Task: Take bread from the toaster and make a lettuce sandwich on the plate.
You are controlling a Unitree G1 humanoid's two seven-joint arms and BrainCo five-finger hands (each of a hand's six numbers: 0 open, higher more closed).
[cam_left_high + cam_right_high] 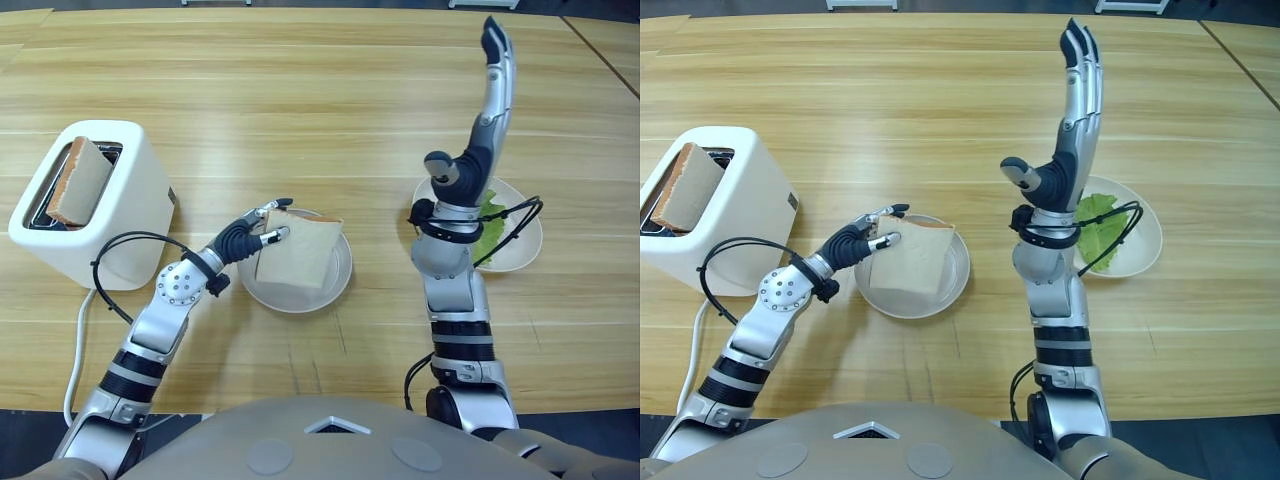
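Left hand (240,241) fingers (272,236) pinching the square bread slice (300,260) by its edge over the round glossy plate (341,282), right hand (487,110) raised, fingers straight and released, plank tabletop (300,90) wide beyond.

Arms (455,300) silver-grey, segmented, black joint bands. Left wrist disc (183,285) shows screws. Black cables (517,222) loop at wrists. Black-and-silver left hand (245,238), right hand (485,110).

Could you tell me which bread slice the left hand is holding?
The slice on the centre plate, gripped at its edge by the left hand; the other slice stands in the toaster.
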